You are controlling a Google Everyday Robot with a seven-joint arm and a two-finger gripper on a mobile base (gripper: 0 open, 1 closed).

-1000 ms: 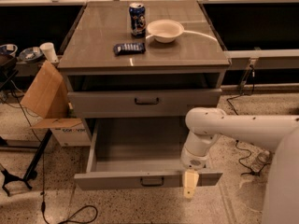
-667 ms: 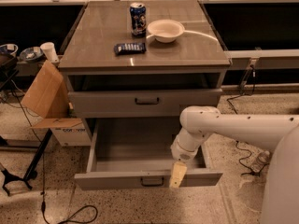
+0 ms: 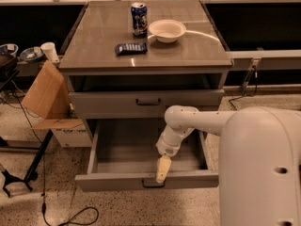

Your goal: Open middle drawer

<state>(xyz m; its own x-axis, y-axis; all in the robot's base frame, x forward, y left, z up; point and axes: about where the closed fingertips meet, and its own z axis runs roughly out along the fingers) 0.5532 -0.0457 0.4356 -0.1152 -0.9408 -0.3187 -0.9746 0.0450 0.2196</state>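
The middle drawer [image 3: 127,181] is a wide grey drawer with a shallow front and a small dark loop handle [image 3: 153,185]. It stands pulled far out of the cabinet, and its plain grey inside [image 3: 127,147] shows. My gripper [image 3: 162,169] hangs from the white arm [image 3: 188,121] and points down. It is just in front of the drawer's front, slightly right of and above the handle. I see nothing held in it. The taller-fronted drawer [image 3: 108,105] above is closed. The lowest drawer is hidden under the open one.
On the cabinet top [image 3: 94,46] stand a can [image 3: 138,18], a white bowl [image 3: 167,30] and a dark snack packet [image 3: 131,48]. A cardboard box [image 3: 49,98] stands left of the cabinet. A black stand leg [image 3: 33,161] and cable [image 3: 70,218] lie on the floor at left.
My gripper has moved left and slightly back, from beyond the drawer's front right of the handle to just in front of it near the handle. The drawer has stayed open.
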